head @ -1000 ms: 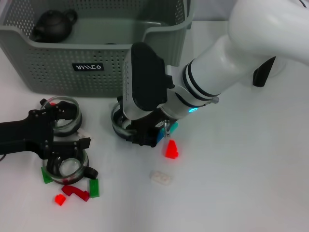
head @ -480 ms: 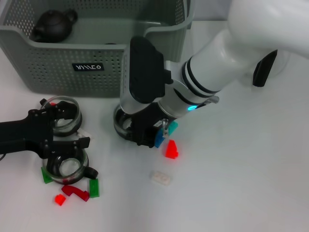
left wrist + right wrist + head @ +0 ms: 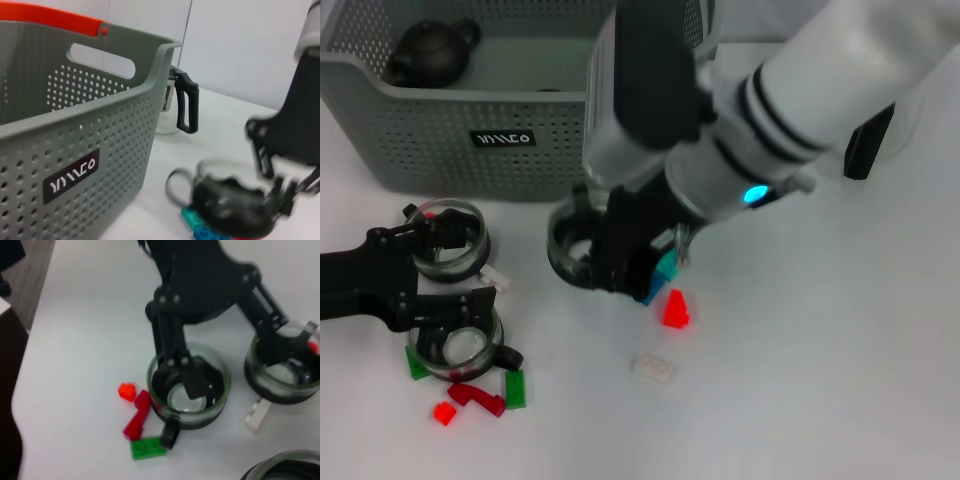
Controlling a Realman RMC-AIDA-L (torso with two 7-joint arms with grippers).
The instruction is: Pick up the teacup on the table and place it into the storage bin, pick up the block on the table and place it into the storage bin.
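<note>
Teapot (image 3: 430,52) sits inside storage bin (image 3: 440,140).

The left claw (image 3: 620,268) points down, its arm angled in; the right claw (image 3: 455,272) reaches over two teacups.

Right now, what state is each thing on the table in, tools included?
Storage bin: upright, holds a teapot.
Teapot: upright, lid on.
Held teacup: upright, clamped at its rim.
Left tool: shut on the held teacup.
Right tool: open, one finger inside a second teacup.
Red block: loose on the table.
</note>
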